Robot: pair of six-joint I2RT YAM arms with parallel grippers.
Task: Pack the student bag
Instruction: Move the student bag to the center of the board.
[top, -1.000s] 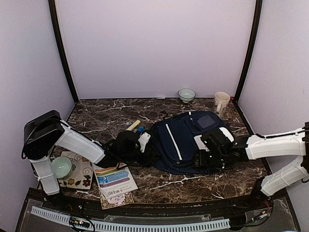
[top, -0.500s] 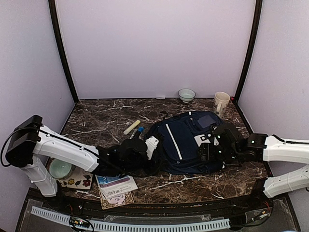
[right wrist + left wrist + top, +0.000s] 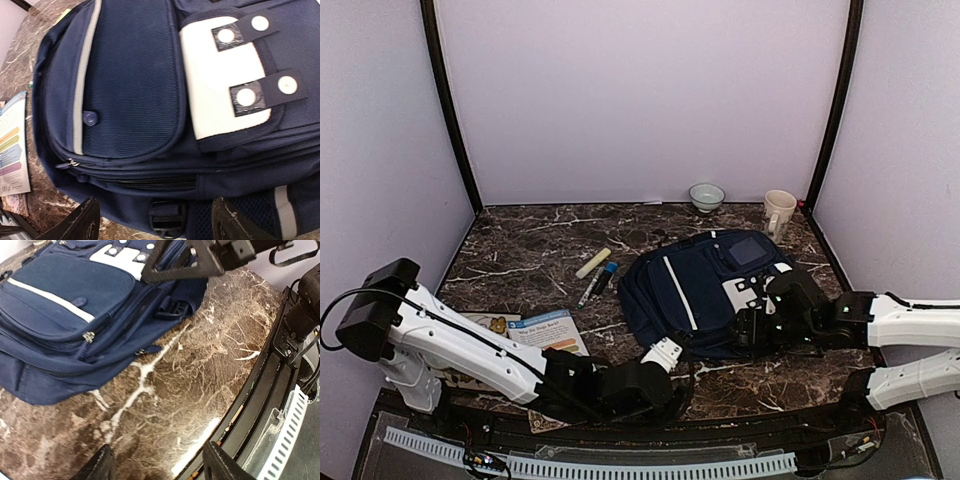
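While my left gripper (image 3: 160, 465) hangs spread over veined marble (image 3: 165, 385) | right gripper (image 3: 157, 220) spread above woven navy bag (image 3: 700, 290) | its contents hidden

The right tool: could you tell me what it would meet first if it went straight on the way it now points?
Most likely the backpack: the open right tool points down at it, near its black buckle, with nothing between. How close is unclear.
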